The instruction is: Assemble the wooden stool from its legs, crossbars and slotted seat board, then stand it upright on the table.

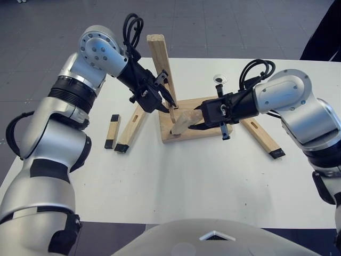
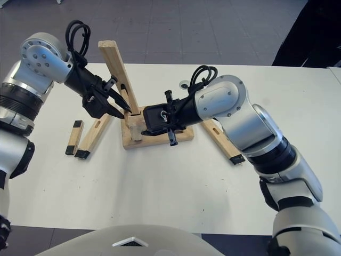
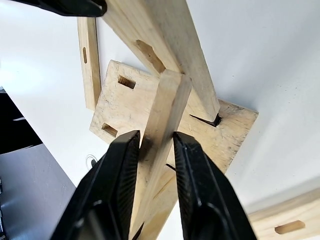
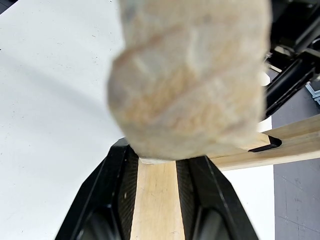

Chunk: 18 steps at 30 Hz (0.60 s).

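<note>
The slotted seat board (image 1: pixel 178 136) lies flat mid-table. A long wooden leg (image 1: pixel 160 56) stands tilted on it, its lower end near a slot in the board. My left gripper (image 1: pixel 168 96) is shut on a separate thin stick beside this leg; in the left wrist view the stick (image 3: pixel 167 100) runs between the fingers (image 3: pixel 120 165). My right gripper (image 1: pixel 198 120) is shut on a slotted wooden bar (image 1: pixel 183 122), which slants down onto the board's left part beside the leg. In the right wrist view the bar's blunt end (image 4: pixel 190 75) looms above the fingers (image 4: pixel 115 175).
One loose leg (image 1: pixel 261 137) with a black foot lies right of the board. Another (image 1: pixel 132 127) and a short black-tipped piece (image 1: pixel 112 130) lie to its left. A small round object (image 1: pixel 219 79) sits behind the board. The table's near half is bare white.
</note>
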Motion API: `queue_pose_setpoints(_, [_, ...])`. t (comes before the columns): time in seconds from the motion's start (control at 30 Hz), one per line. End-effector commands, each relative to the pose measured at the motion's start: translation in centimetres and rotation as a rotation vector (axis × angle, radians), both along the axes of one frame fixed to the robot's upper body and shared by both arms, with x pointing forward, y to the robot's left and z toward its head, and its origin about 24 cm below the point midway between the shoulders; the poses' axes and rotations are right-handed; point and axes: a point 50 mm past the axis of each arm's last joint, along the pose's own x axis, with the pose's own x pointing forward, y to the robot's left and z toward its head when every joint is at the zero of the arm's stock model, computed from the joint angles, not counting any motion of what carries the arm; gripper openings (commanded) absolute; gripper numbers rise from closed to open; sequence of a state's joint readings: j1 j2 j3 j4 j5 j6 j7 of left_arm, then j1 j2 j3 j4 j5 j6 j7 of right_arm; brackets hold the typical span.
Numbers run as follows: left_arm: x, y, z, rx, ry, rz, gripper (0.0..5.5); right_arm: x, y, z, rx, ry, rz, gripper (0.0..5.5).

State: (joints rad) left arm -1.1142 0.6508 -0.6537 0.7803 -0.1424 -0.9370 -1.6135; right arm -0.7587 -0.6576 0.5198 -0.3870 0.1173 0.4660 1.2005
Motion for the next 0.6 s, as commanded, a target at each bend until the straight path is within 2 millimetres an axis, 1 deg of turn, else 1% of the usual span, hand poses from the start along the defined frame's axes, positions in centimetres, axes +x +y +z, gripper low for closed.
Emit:
queue_pose_setpoints(0.03, [0.3, -0.6, 0.6, -0.051, 0.020, 0.021, 0.99, -1.8, 2.1, -1.7, -0.032, 0.084, 0.124, 1.00])
queue_pose_setpoints(0.17, [0.4, -0.4, 0.5, -0.041, 0.021, 0.032, 0.99, -1.9, 2.9, -1.2, -0.014, 0.074, 0.145, 1.00])
queue_pose_setpoints(0.4, [0.4, -0.4, 0.2, -0.037, 0.022, 0.033, 0.99, -1.8, 5.6, 0.4, 0.047, 0.079, 0.198, 1.00])
queue_pose_setpoints(0.6, [0.3, -0.3, 0.1, -0.040, 0.023, 0.037, 0.99, -1.7, 6.9, 0.1, 0.035, 0.088, 0.230, 1.00])
